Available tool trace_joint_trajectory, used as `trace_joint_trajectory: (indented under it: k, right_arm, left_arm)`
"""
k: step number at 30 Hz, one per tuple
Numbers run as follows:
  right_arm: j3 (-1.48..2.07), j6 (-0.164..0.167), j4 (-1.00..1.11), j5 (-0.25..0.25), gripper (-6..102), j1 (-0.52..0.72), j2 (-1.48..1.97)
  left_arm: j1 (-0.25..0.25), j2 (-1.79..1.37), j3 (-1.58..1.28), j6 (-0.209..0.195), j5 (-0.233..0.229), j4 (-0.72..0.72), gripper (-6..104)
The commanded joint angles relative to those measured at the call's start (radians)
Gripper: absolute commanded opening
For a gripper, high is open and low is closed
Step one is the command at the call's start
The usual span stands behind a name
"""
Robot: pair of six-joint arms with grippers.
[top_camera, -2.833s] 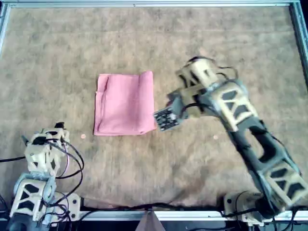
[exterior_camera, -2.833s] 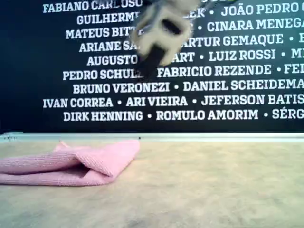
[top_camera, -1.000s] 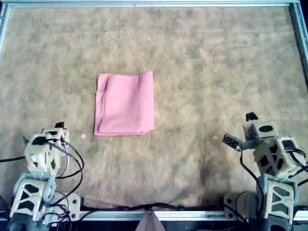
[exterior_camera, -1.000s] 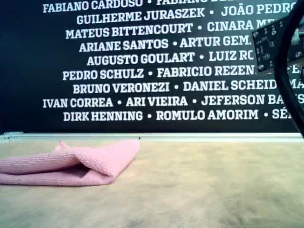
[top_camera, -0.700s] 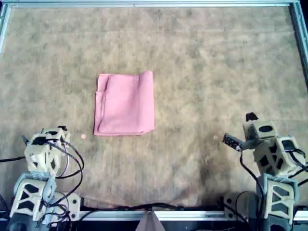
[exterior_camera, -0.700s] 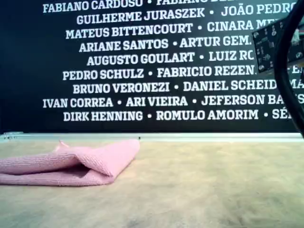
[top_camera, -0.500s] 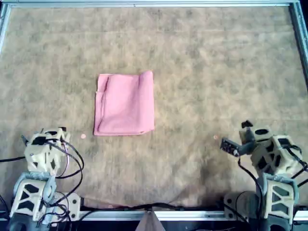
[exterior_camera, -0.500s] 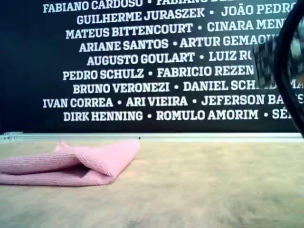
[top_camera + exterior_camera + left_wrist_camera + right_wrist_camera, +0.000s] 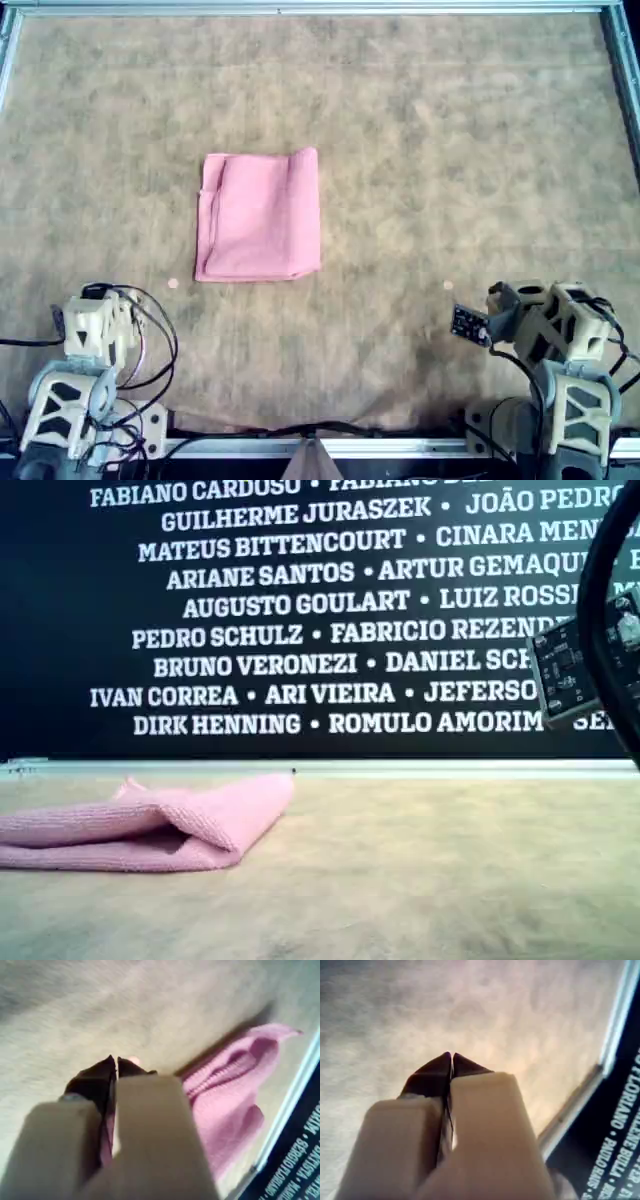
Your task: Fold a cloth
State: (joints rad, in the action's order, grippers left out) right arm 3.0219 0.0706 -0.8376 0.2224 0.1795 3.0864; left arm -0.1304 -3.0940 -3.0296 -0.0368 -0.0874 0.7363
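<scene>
The big change is on the overhead view's right. A few seconds ago that arm (image 9: 555, 330) was stretched out beside the right edge of the cloth (image 9: 260, 215). Now it is tucked back at the near right corner of the surface (image 9: 450, 150), well apart from the fabric, and over the last second it has sunk a little nearer again. I take it to be my second arm, since its wrist camera shows only bare mat and the far frame rail. My second tool (image 9: 451, 1055) has its jaws pressed together with nothing between them.

The arm at the near left (image 9: 95, 330) has also eased back slightly toward the near edge. Its wrist camera looks across the mat at the cloth (image 9: 230, 1105), so this is my first arm. My first tool (image 9: 117, 1060) is likewise closed tight and empty, its tips over bare mat short of the fabric.

The cloth itself has not shifted. It lies left of centre on the surface as a neat upright rectangle, layered, with a doubled strip along its left side and a small ridge near its far right corner. In the exterior view (image 9: 150, 825) it sits at that view's left, the upper layer lying loosely on the lower one and bulging at the fold.

With both arms home, both tools empty and the fabric lying doubled over and still, I judge the fold finished and this the retreat. The one doubt is the puffy top layer, which might relax open a little.
</scene>
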Motion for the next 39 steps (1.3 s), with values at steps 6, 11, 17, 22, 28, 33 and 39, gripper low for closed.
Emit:
trace_joint_trajectory:
  k: [6, 11, 17, 22, 28, 33, 39]
  right_arm:
    - [0.014, 0.002, -0.021, -0.005, -2, -0.002, 0.04]
    - [0.014, 0.002, -0.021, -0.005, -2, -0.002, 0.04]
    - [0.014, 0.002, -0.021, -0.005, -2, -0.002, 0.04]
    - [0.014, 0.002, -0.021, -0.005, -2, -0.002, 0.04]
    - [0.014, 0.002, -0.021, -0.005, -2, -0.002, 0.04]
    - [0.014, 0.002, -0.021, -0.005, -2, -0.002, 0.04]
    - [0.014, 0.002, -0.021, -0.005, -2, -0.002, 0.04]
  left_arm:
    - [0.014, -0.003, 0.02, -0.002, 0.009, 0.005, -1]
    - [0.014, -0.003, 0.02, -0.002, 0.009, 0.005, -1]
    - [0.014, -0.003, 0.02, -0.002, 0.009, 0.005, -1]
    - [0.014, -0.003, 0.02, -0.002, 0.009, 0.005, -1]
    - [0.014, -0.003, 0.02, -0.002, 0.009, 0.005, -1]
    - [0.014, -0.003, 0.02, -0.002, 0.009, 0.005, -1]
    - [0.014, -0.003, 0.02, -0.003, 0.009, 0.005, -1]
